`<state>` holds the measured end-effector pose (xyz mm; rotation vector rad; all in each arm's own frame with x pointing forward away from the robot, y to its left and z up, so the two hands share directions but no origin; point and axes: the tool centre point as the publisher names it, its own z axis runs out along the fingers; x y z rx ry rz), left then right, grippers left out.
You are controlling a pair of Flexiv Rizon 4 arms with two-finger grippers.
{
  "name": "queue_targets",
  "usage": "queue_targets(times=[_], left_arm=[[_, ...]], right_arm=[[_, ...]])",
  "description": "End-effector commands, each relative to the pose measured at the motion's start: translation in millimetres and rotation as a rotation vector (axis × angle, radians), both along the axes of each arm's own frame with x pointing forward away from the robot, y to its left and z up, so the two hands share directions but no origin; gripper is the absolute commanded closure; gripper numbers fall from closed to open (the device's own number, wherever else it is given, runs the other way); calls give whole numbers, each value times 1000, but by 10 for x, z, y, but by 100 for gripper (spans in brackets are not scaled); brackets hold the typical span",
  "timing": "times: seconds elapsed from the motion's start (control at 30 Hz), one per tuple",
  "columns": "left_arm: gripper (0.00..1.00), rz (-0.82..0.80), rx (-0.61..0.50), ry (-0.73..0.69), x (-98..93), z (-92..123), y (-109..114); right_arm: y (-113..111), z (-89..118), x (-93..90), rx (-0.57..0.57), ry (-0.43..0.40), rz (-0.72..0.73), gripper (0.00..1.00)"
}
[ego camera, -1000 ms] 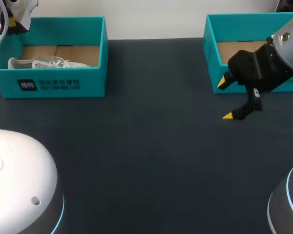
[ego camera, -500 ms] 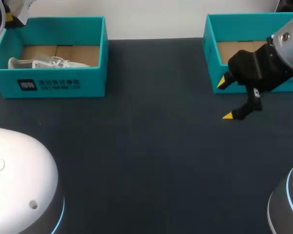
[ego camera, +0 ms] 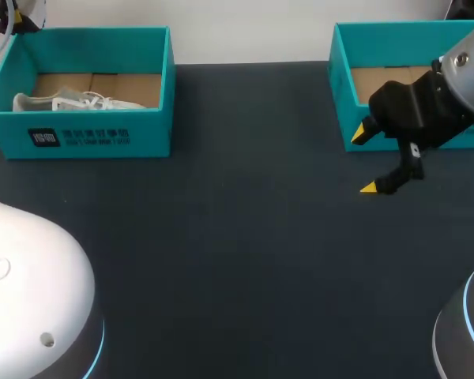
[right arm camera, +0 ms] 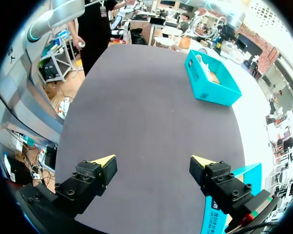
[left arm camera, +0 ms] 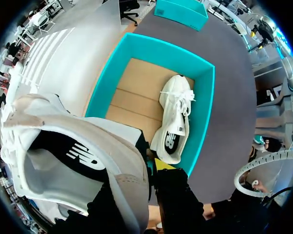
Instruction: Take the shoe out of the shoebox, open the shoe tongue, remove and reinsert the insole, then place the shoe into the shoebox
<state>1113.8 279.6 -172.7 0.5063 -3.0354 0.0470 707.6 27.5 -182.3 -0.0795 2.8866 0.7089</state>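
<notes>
The left teal shoebox (ego camera: 87, 138) stands at the table's far left with one white shoe (ego camera: 71, 101) lying on its cardboard floor. High above its back corner, my left gripper (ego camera: 8, 16) shows only as a sliver at the view's edge. In the left wrist view this gripper (left arm camera: 149, 168) is shut on a second white and grey shoe (left arm camera: 73, 151), held by its collar over the box (left arm camera: 205, 97); the boxed shoe (left arm camera: 176, 122) lies below. My right gripper (ego camera: 364, 160) hangs open and empty over the table, in front of the right box.
A second teal shoebox (ego camera: 344, 87) stands at the far right, just behind my right gripper (right arm camera: 154, 163). Dark table surface (ego camera: 237, 237) stretches between the two boxes. The left shoebox (right arm camera: 212, 80) sits far to the left of the right gripper.
My left gripper has moved with the held shoe, sliding almost out of the head view's corner. The right arm has kept still.
</notes>
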Motion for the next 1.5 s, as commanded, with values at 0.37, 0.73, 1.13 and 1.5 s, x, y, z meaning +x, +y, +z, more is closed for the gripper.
queue_targets(times=[0.37, 0.73, 1.13, 1.5], left_arm=[[100, -236, -48, 23, 43, 44, -6], [100, -1142, 137, 145, 157, 124, 166], [100, -1673, 226, 102, 164, 244, 369], [100, -1673, 226, 102, 164, 244, 369]], right_arm=[[13, -14, 10, -2, 0, -1, 0], [13, -14, 10, -2, 0, -1, 0], [13, -14, 10, -2, 0, -1, 0], [13, -14, 10, -2, 0, -1, 0]])
